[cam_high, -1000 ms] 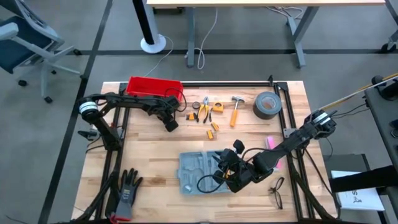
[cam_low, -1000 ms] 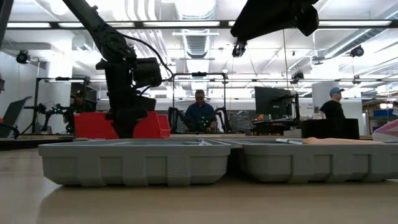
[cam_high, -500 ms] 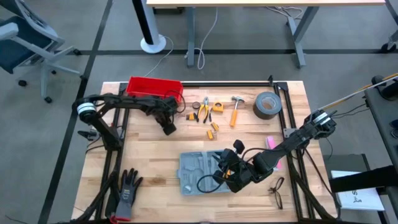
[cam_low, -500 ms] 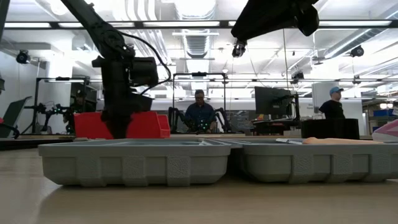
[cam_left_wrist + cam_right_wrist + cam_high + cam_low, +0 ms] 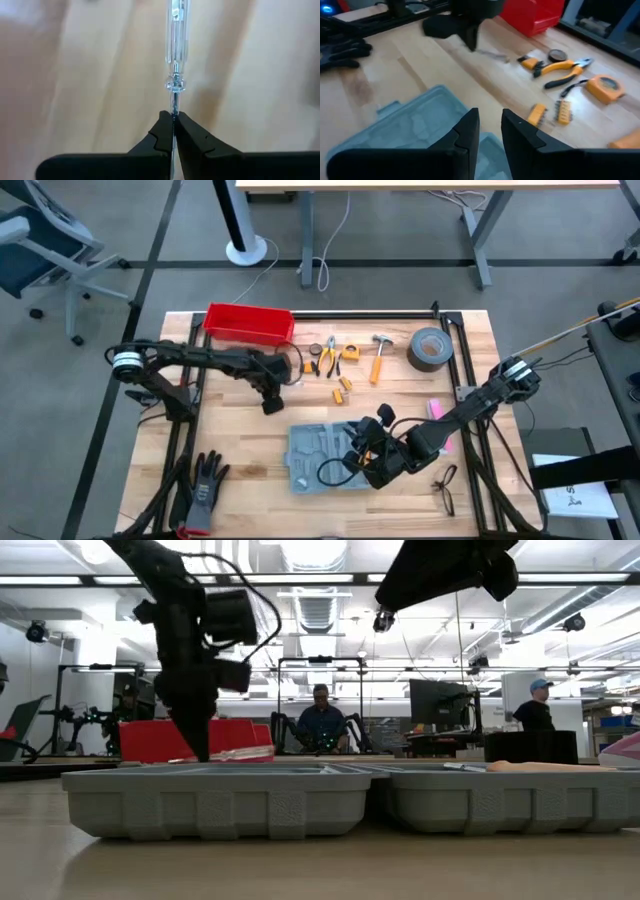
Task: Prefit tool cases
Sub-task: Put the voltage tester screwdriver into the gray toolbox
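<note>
The tool case (image 5: 322,452) lies opened flat at the near middle of the table (image 5: 240,442), its moulded slots turned up so that tools can be laid in. Over its right half the right gripper (image 5: 362,450) is held well clear of it; in the right wrist view its fingers (image 5: 465,131) are seen slightly apart with nothing between them, so it is judged to be waiting.

Beyond the case, to its far left, the left gripper (image 5: 268,402) is held above the wood. Its jaws are clamped on the thin metal shaft of a clear-handled screwdriver (image 5: 175,45), which is gripped partway along so that the handle hangs free ahead, probably for carrying to a slot.

Farther from the case the remaining tools are spread: pliers (image 5: 328,356), a hammer (image 5: 380,356) and a tape roll (image 5: 430,348). The red bin (image 5: 248,324) stands at the far left.
</note>
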`<action>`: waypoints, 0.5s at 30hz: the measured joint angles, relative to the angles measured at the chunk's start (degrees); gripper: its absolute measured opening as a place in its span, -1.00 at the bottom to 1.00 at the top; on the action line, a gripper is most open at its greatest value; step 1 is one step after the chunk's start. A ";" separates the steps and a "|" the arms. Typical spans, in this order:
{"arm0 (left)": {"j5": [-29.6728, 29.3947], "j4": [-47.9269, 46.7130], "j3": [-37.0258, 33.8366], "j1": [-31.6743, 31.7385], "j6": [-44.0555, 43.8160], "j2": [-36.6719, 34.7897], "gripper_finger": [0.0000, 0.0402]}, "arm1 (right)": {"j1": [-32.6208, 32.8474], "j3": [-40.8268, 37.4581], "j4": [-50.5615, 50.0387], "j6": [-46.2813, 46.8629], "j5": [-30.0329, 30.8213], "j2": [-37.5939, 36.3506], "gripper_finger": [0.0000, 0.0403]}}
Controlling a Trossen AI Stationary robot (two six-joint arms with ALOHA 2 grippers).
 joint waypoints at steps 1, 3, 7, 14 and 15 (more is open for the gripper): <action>0.02 0.12 0.38 -1.14 0.19 -0.04 -0.97 | 0.05 0.00 -0.97 1.01 0.61 -0.23 -0.71; 0.02 1.02 1.22 -3.44 0.53 -0.11 -0.97 | 0.07 0.00 -2.55 3.46 1.28 -0.81 -0.73; -0.71 2.99 3.52 -8.06 1.80 -0.11 -0.97 | 0.07 0.00 -5.61 8.34 1.32 -1.90 -0.75; -2.30 7.97 7.46 -14.74 7.72 -0.15 -0.97 | 0.32 0.00 -14.85 18.85 4.40 -4.79 -0.71; -2.34 8.61 7.77 -15.34 8.16 -0.15 -0.97 | 0.47 -0.02 -16.19 20.14 5.06 -5.46 -0.70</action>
